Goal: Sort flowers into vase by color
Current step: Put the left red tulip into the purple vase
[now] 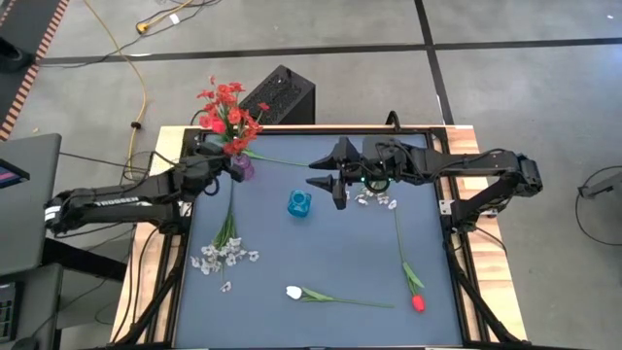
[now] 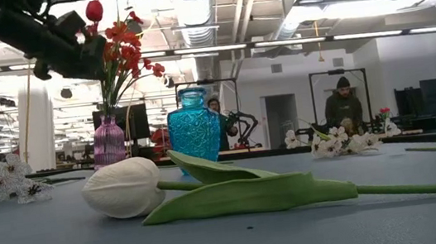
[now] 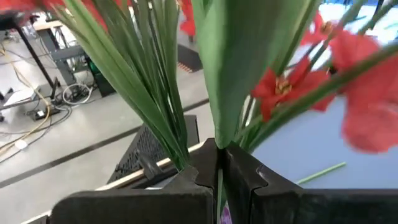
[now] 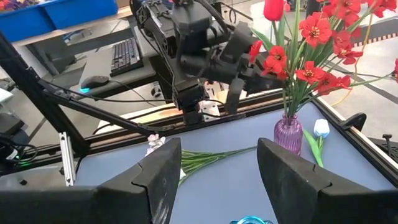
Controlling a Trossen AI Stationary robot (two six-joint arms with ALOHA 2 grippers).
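Observation:
A purple vase (image 1: 242, 167) at the table's far left holds red sprays (image 1: 227, 115) and a red tulip bud (image 2: 93, 10). My left gripper (image 3: 219, 167) is just above the vase's mouth, shut on a green stem among these flowers. A blue vase (image 1: 298, 204) stands empty mid-table. My right gripper (image 1: 335, 181) hovers open to its right, next to small white blossoms (image 1: 375, 197) lying on the table. Also lying flat are a white blossom spray (image 1: 223, 256), a white tulip (image 1: 293, 292), a red tulip (image 1: 418, 303), and another white tulip (image 4: 321, 127) beside the purple vase. My left gripper pinches a thin green stem (image 3: 219, 147) between its two shut fingers, just below a broad green leaf (image 3: 233, 68). It comes in level from the table's left, above the purple vase. The stem stands upright among the red flowers; which bloom it bears cannot be told.
A black box (image 1: 279, 94) sits on the floor past the table's far edge. The mat's middle (image 1: 321, 248) is bare between the lying flowers. People (image 2: 344, 102) and workstations show in the room beyond.

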